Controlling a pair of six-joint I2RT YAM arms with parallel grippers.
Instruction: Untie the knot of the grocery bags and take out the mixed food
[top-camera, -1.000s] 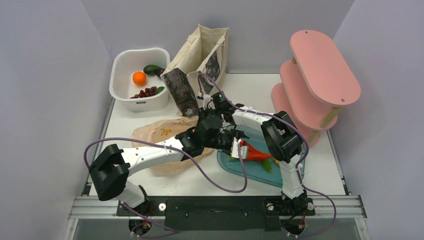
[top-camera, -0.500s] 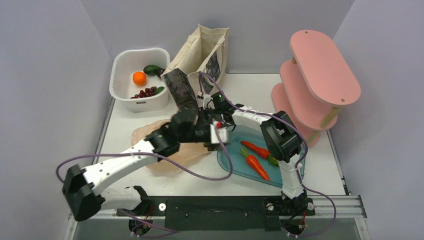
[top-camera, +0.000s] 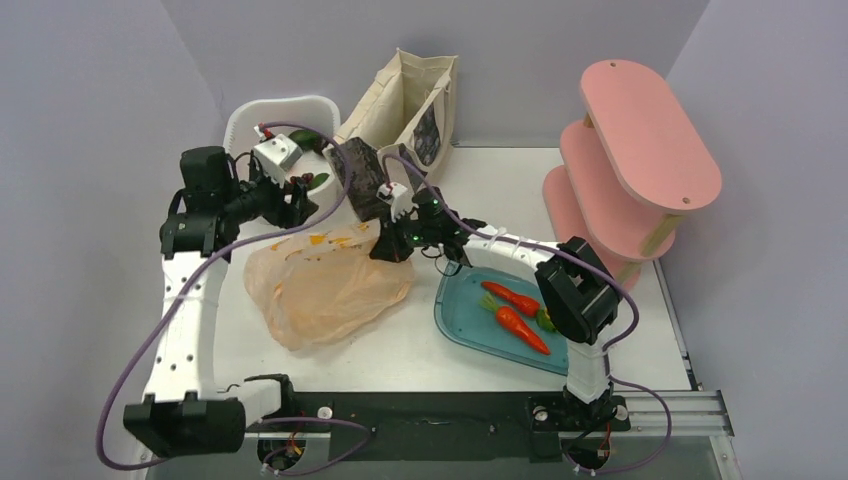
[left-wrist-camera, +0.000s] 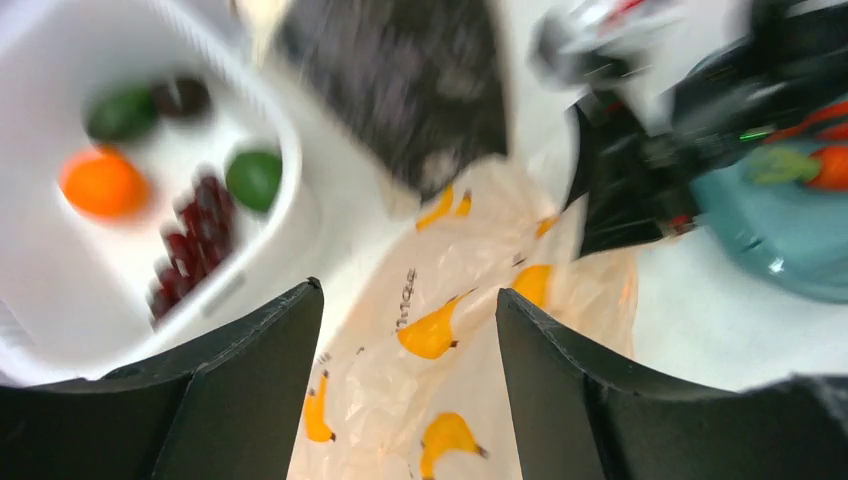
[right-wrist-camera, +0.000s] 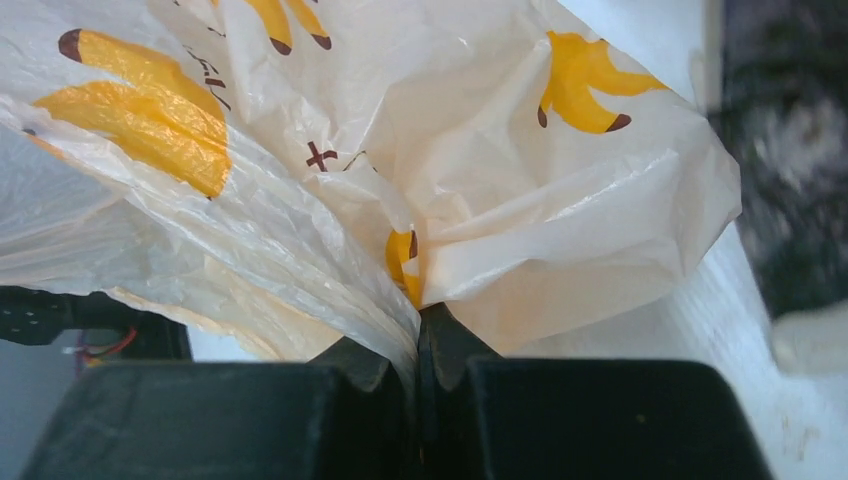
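The peach-orange plastic bag (top-camera: 325, 285) with banana prints is crumpled, with its right edge lifted off the table; no tied knot shows. My right gripper (top-camera: 385, 248) is shut on the bag's right edge, and the film (right-wrist-camera: 560, 230) bunches between its fingertips (right-wrist-camera: 420, 318). My left gripper (top-camera: 298, 203) is open and empty, hovering over the bag's far-left part (left-wrist-camera: 440, 330) beside the basket. Two carrots (top-camera: 515, 310) lie in the teal tray (top-camera: 450, 322). A dark avocado (left-wrist-camera: 120, 112) lies in the basket. The cream canvas tote (top-camera: 405, 105) stands at the back. The bottle and can are out of view.
A white basket (top-camera: 240, 120) at the back left holds an orange fruit (left-wrist-camera: 100, 183), dark red grapes (left-wrist-camera: 195, 250) and a second green fruit (left-wrist-camera: 253, 178). A pink tiered shelf (top-camera: 640, 150) stands at the right. Purple cables trail along both arms.
My left arm has swung from the teal tray back and to the left, ending open over the bag near the basket. The carrots now lie uncovered in the tray. The bag has been lifted higher at its right edge.
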